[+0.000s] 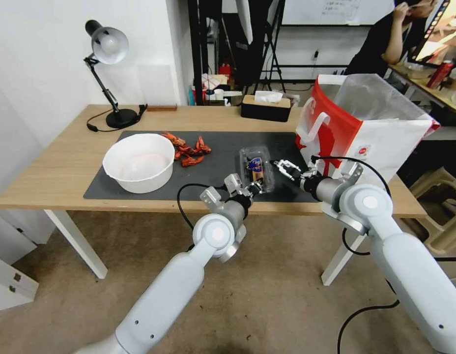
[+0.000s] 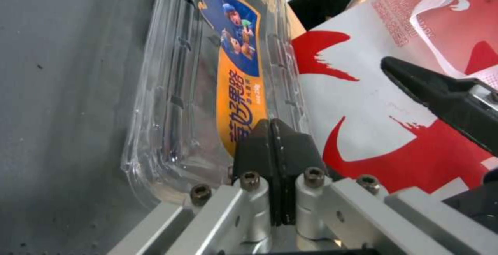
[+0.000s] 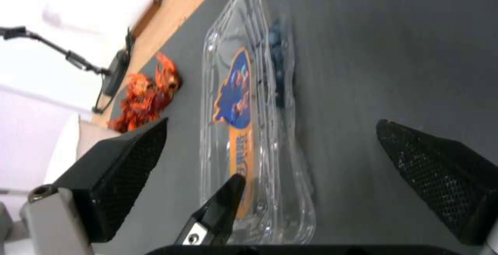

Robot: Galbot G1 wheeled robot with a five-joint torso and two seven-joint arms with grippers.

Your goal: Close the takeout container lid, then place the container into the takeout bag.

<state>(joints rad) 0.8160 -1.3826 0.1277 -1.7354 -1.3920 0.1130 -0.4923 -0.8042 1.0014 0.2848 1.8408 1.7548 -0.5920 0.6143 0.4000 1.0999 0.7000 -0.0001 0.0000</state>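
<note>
1. My left tool sits at the near end of the takeout container, its two black fingers pressed flat together with nothing between them, tips resting against the container's near edge over the label.
2. My right tool hangs just beside the container's right side with its mesh-faced pads spread wide, grasping nothing; in the right wrist view the container lies between and beyond them.
3. The container is a small clear hinged clamshell, ribbed along its rim. Its lid lies down over the tray and carries an oblong label, orange with a blue cartoon end and blue print. Dark blueberries show through the plastic at the far end.
4. It lies flat on the dark mat near the front edge of the desk, its long axis running away from me toward the back of the desk.
5. The takeout bag, red and white with white handles and a clear liner, stands upright and open just right of the container.
6. A white bowl and orange crayfish lie to the left on the mat.
</note>
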